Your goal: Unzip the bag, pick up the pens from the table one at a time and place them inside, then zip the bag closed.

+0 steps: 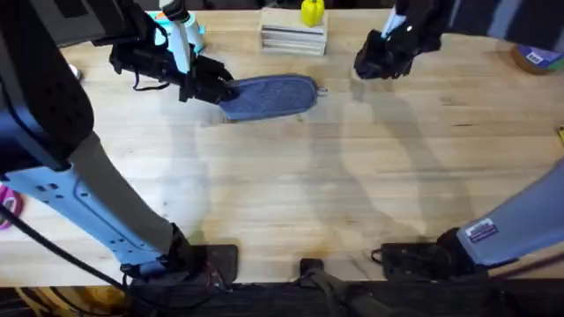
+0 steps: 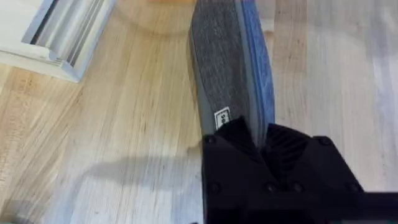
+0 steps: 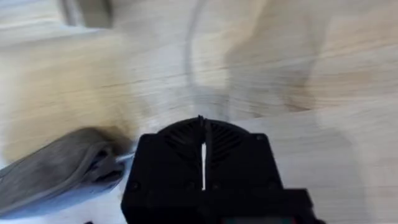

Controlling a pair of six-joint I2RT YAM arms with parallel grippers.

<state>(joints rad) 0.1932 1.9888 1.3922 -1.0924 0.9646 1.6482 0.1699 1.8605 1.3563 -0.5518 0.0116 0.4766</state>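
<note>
The grey-blue bag [image 1: 273, 95] lies flat on the far part of the table [image 1: 308, 194], with its small metal pull [image 1: 322, 91] at its right end. My left gripper [image 1: 220, 91] is shut on the bag's left end. In the left wrist view the bag [image 2: 227, 68] stretches away from the black fingers [image 2: 258, 143] that pinch it. My right gripper [image 1: 379, 60] hovers to the right of the bag, apart from it, with its fingers [image 3: 202, 155] pressed together on nothing. The right wrist view has the bag [image 3: 56, 171] off to one side. The pens are out of view.
A stack of pale boards [image 1: 293, 37] with a yellow object [image 1: 311, 12] on top stands behind the bag. A white bottle [image 1: 181, 35] is behind the left gripper. A round container [image 1: 533, 59] sits at the far right. The table's near half is bare wood.
</note>
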